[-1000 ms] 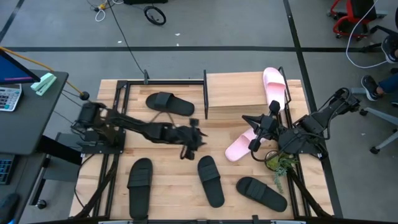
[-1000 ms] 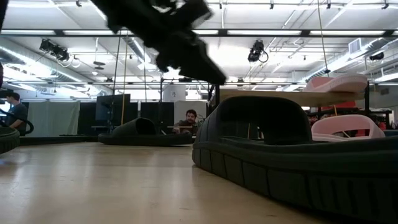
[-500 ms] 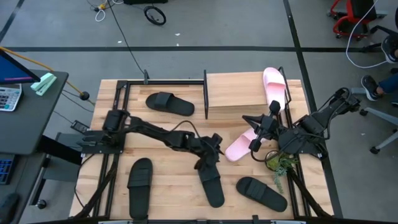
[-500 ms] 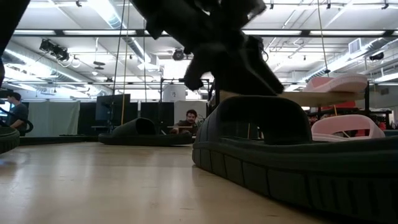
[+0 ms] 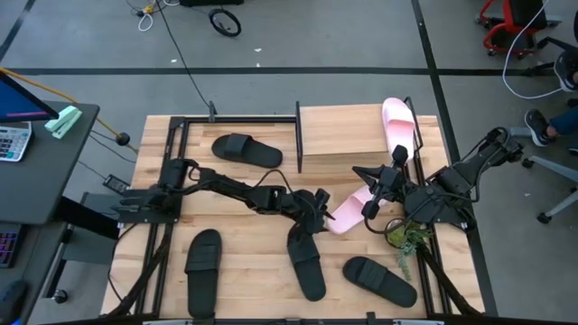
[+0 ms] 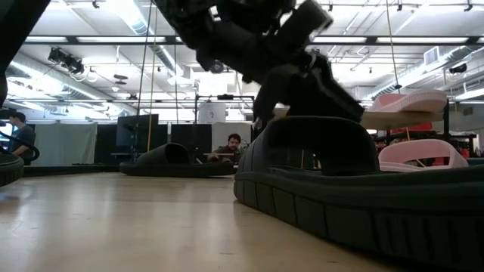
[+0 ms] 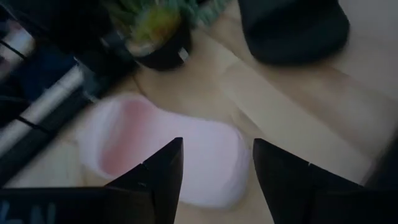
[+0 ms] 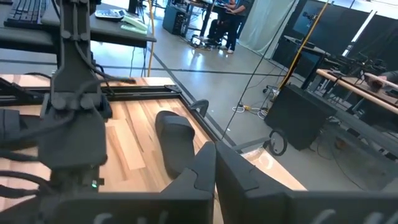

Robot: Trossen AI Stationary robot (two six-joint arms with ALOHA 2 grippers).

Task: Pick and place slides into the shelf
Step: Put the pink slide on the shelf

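My left gripper (image 5: 321, 214) (image 7: 217, 149) is open and hovers low over the table's middle. Its fingers stand on either side of the end of a pale pink slide (image 5: 348, 213) (image 7: 168, 155) that lies flat on the table, without touching it. A second pink slide (image 5: 397, 126) (image 6: 408, 101) lies on the shelf's (image 5: 348, 135) top board. Black slides lie flat on the table at the far left (image 5: 246, 149), near left (image 5: 203, 269), near middle (image 5: 305, 262) (image 6: 340, 189) and near right (image 5: 379, 280). My right gripper (image 5: 368, 209) (image 8: 214, 165) is shut and waits above the table's right side, beside the shelf.
A small potted plant (image 5: 404, 236) (image 7: 152, 31) stands on the table's right, close to the pink slide. Black frame rails (image 5: 172, 126) run along the table's edges. A desk with a calculator (image 5: 13, 140) stands off the left edge. People sit in the room behind.
My left arm has swung from the table's middle toward the right edge, passing over the near-middle black slide and is still moving as it nears the pink slide on the table. The slides have stayed where they were.
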